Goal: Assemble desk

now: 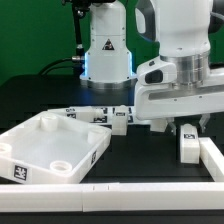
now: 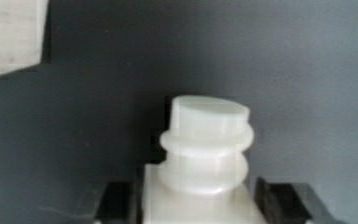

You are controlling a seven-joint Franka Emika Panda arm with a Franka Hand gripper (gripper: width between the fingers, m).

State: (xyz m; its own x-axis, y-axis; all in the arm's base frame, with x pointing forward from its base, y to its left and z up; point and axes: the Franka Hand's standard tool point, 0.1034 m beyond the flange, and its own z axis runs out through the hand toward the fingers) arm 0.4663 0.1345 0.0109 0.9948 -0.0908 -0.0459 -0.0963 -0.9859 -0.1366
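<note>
The white rimmed desk top [image 1: 40, 133] lies at the front of the exterior view's left, its round corner sockets facing up. My gripper [image 1: 182, 128] hangs at the exterior view's right, closing on a white leg [image 1: 188, 146] that points down at the black table. In the wrist view the leg [image 2: 204, 150] fills the space between my two black finger pads [image 2: 119, 203], with its rounded peg end pointing up the picture. Three more tagged legs [image 1: 100, 117] lie in a row behind the desk top.
A white L-shaped fence [image 1: 212, 156] runs along the table's front and right edges, close beside the leg at my gripper. The robot base [image 1: 106, 50] stands at the back. A white edge [image 2: 11, 38] shows in the corner of the wrist view.
</note>
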